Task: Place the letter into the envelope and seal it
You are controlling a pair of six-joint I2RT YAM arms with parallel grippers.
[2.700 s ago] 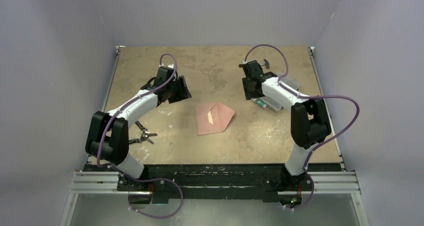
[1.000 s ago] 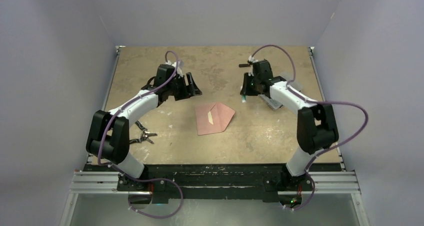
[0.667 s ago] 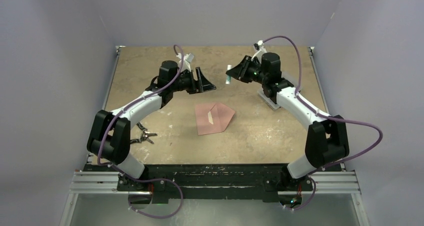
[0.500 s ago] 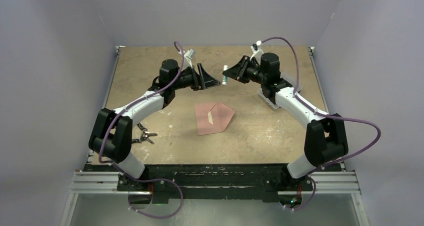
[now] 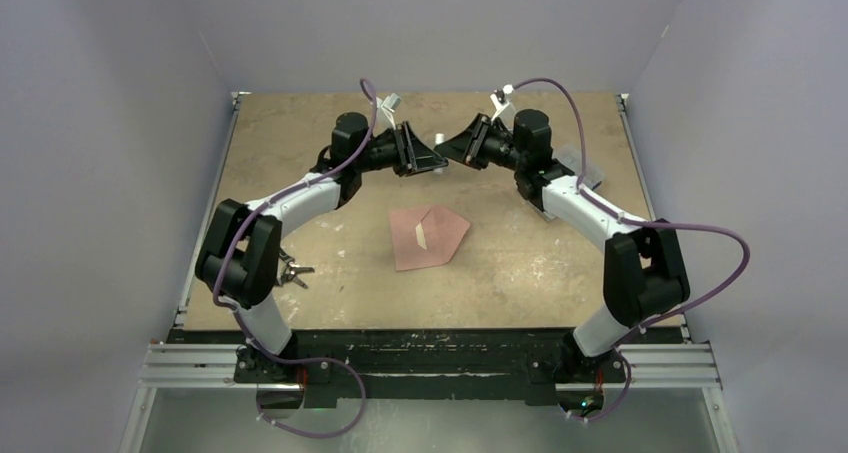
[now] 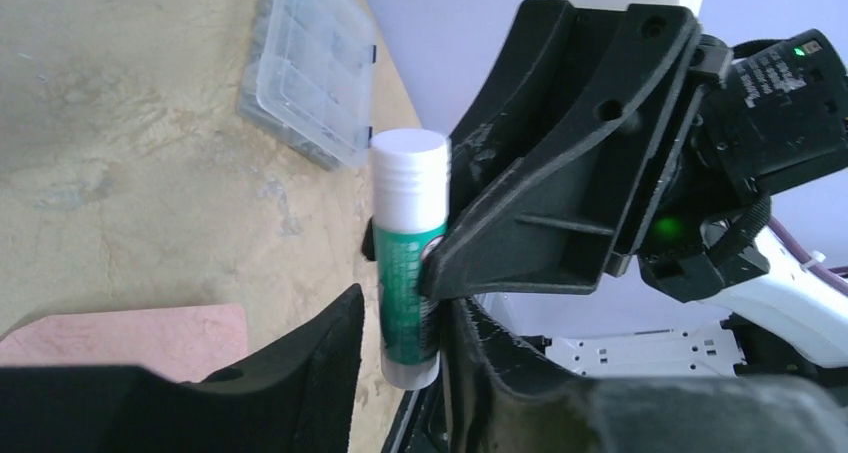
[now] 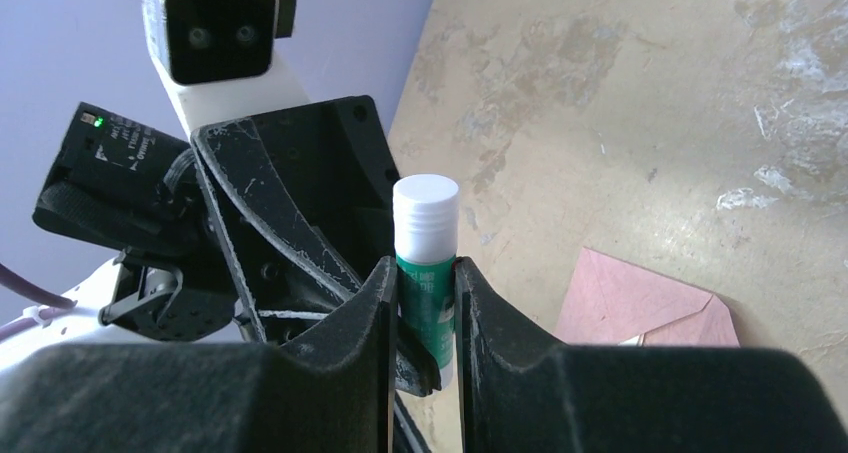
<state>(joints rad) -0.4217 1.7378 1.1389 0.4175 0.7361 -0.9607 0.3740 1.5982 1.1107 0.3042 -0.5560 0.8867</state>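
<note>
The pink envelope lies flat mid-table, its pointed flap open to the right; it also shows in the wrist views. The letter is hidden; no separate sheet shows. Both grippers meet in the air behind the envelope. My right gripper is shut on a green glue stick with a white cap. My left gripper straddles the other end of that glue stick. One finger touches it and a gap remains at the other.
A clear plastic box sits at the back right of the table. A small dark metal tool lies near the left arm. Purple walls close in the table on three sides.
Both arms lifted and swung inward until their grippers met over the table. The right one brought the glue stick along. The left jaws have narrowed around the stick's free end.
</note>
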